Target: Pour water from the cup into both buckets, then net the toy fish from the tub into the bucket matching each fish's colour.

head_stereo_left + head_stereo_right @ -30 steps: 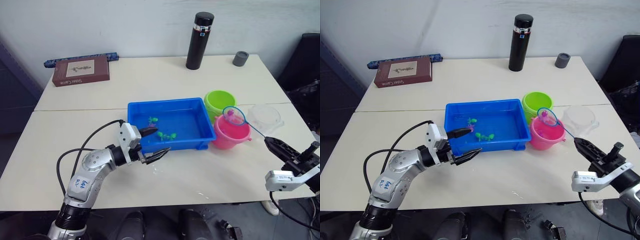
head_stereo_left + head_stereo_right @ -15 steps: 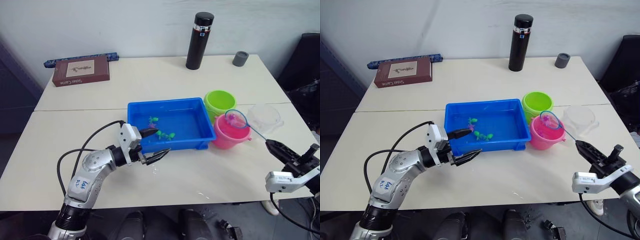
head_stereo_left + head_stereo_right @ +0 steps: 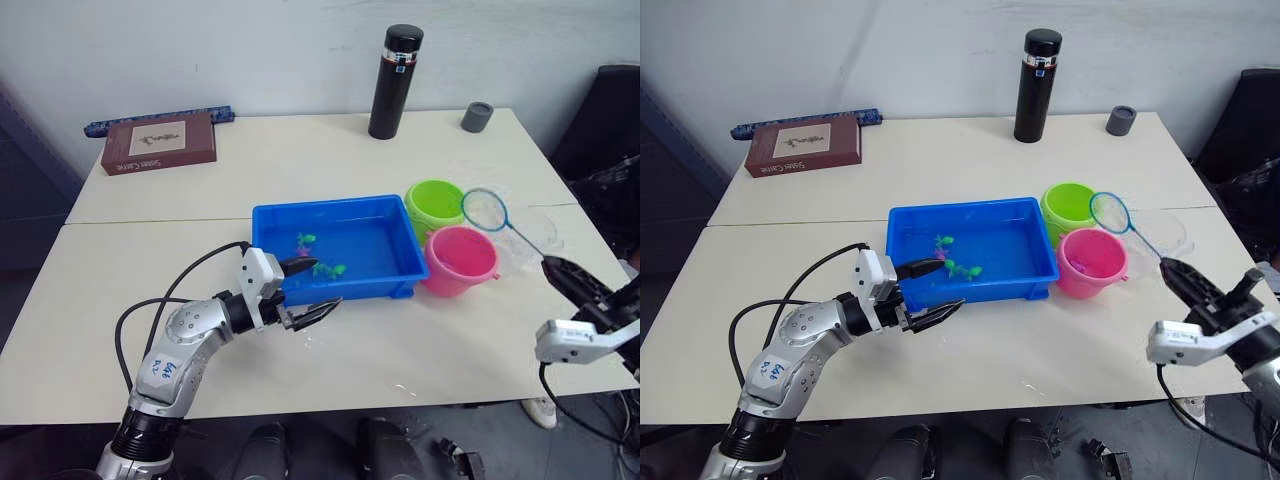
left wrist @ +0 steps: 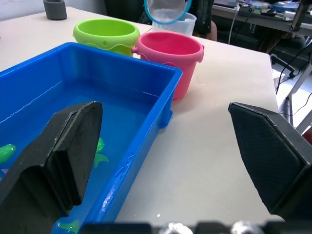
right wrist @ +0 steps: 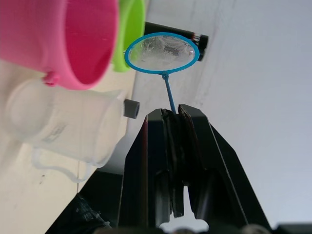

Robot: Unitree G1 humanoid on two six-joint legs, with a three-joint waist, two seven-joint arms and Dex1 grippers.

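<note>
The blue tub sits mid-table with water and green toy fish in it. To its right stand the lime green bucket and the pink bucket, with the clear cup beyond them. My right gripper is shut on the handle of a small blue net, whose hoop hangs empty in the air between the green bucket and the cup. In the right wrist view the net hoop stands above the shut fingers. My left gripper is open, its fingers straddling the tub's front left wall.
A tall black flask and a small grey cup stand at the back of the table. A brown book lies at the back left. Water drops dot the table front. A black chair is on the right.
My right gripper has lifted the net up and to the right, off the pink bucket. The pink thing seen in the net earlier is gone from it. The left arm is still.
</note>
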